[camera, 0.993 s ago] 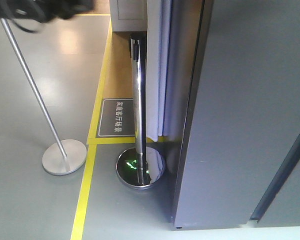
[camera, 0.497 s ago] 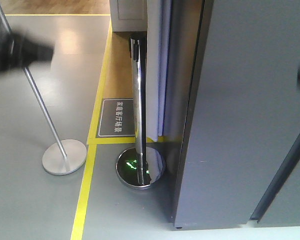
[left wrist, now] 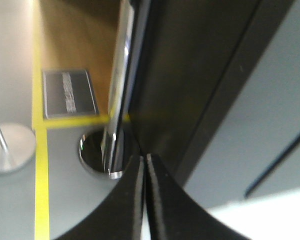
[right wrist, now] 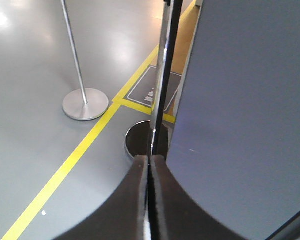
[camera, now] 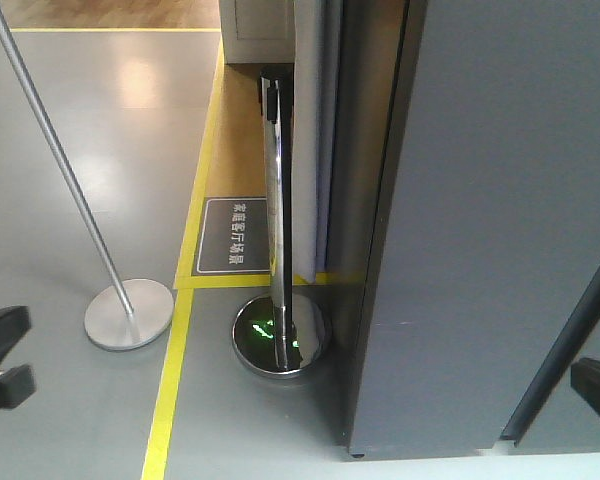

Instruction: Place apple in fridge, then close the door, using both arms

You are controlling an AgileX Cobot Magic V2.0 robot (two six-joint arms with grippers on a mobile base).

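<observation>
Both tools (left wrist: 144,170) (right wrist: 149,170) closed, low beside the fridge (camera: 490,220) edge.

I see a glossy grey floor (camera: 70,400) with yellow tape lines (camera: 170,390) running across it and bordering a wood-toned strip (camera: 242,130). A dark floor sign (camera: 233,235) with white characters lies flat inside that border. A matte silver disc base (camera: 128,313) carries a tilted pole, and just beside the line a chrome stanchion base (camera: 281,337) stands, touching the fridge (camera: 490,250), whose dark grey side meets the floor.
</observation>
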